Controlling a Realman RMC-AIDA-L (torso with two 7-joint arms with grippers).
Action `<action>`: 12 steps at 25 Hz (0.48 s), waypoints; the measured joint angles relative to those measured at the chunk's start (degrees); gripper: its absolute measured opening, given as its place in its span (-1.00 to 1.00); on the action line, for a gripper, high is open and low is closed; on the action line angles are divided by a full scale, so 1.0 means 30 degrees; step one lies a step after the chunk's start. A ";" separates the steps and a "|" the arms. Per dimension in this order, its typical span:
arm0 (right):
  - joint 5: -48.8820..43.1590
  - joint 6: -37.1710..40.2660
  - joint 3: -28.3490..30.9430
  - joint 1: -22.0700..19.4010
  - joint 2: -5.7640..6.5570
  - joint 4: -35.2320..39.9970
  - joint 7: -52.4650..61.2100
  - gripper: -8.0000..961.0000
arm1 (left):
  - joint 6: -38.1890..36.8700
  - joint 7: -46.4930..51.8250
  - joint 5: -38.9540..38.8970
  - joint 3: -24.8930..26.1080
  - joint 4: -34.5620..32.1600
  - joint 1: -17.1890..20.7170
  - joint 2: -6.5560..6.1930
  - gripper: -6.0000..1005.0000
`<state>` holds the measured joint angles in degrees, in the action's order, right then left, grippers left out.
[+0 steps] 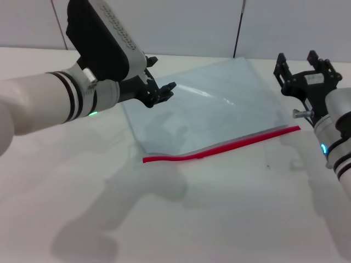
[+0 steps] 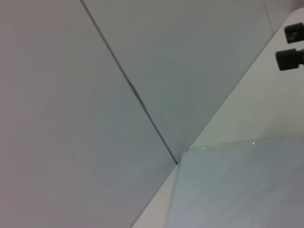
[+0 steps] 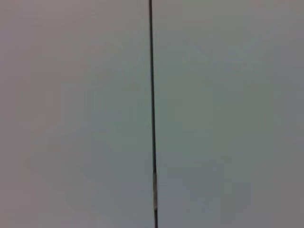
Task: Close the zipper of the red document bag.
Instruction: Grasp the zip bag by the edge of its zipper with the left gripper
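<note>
The red document bag point(image 1: 203, 107) lies flat on the table point(image 1: 230, 208), its zipper point(image 1: 219, 145) running left to right between the empty, spread-fingered right gripper point(image 1: 300, 61) and the open, empty left gripper point(image 1: 163, 92).

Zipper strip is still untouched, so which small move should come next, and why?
Probably lower the left gripper toward the near-left end of the zipper. It hovers over the red document bag's far-left part, away from the strip, while the right gripper, open, hangs beside the bag's right edge. Neither touches the bag.
</note>
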<state>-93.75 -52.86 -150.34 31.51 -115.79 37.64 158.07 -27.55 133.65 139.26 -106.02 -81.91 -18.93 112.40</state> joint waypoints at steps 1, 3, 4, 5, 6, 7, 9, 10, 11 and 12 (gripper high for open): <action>-0.0012 -0.0184 -0.0021 -0.0079 0.0005 0.0062 -0.0002 0.41 | -0.0121 -0.0100 -0.0001 0.0042 -0.0154 0.0011 0.0008 0.31; -0.0061 -0.0454 -0.0087 -0.0264 -0.0004 0.0248 -0.0016 0.41 | -0.0361 -0.0310 0.0084 0.0072 -0.0527 0.0101 0.0010 0.31; -0.0087 -0.0498 -0.0116 -0.0279 -0.0005 0.0342 -0.0024 0.40 | -0.0514 -0.0394 0.0251 0.0079 -0.0798 0.0205 0.0002 0.31; -0.0087 -0.0495 -0.0130 -0.0243 -0.0002 0.0398 -0.0026 0.40 | -0.0929 -0.0464 0.0817 0.0095 -0.1251 0.0427 0.0049 0.31; -0.0087 -0.0472 -0.0146 -0.0206 -0.0001 0.0422 -0.0026 0.40 | -0.1118 -0.0460 0.1072 0.0104 -0.1360 0.0489 0.0113 0.32; -0.0081 -0.0443 -0.0157 -0.0193 0.0008 0.0430 -0.0022 0.40 | -0.1480 -0.0442 0.1442 0.0107 -0.1396 0.0494 0.0223 0.32; -0.0082 -0.0442 -0.0133 -0.0210 0.0011 0.0434 0.0039 0.40 | -0.2032 -0.0366 0.1759 0.0135 -0.1407 0.0364 0.0337 0.32; -0.0083 -0.0442 -0.0104 -0.0247 0.0010 0.0433 0.0064 0.40 | -0.2562 -0.0300 0.1969 0.0176 -0.1407 0.0184 0.0429 0.32; -0.0082 -0.0459 -0.0063 -0.0298 0.0013 0.0434 0.0078 0.40 | -0.3146 -0.0243 0.2085 0.0215 -0.1421 -0.0039 0.0486 0.32; -0.0064 -0.0470 -0.0029 -0.0361 0.0014 0.0410 0.0081 0.40 | -0.3829 -0.0195 0.2184 0.0284 -0.1522 -0.0262 0.0545 0.32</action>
<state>-93.94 -54.27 -150.43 30.43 -115.75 38.88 158.32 -39.03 133.06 145.81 -105.17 -86.47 -19.72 114.04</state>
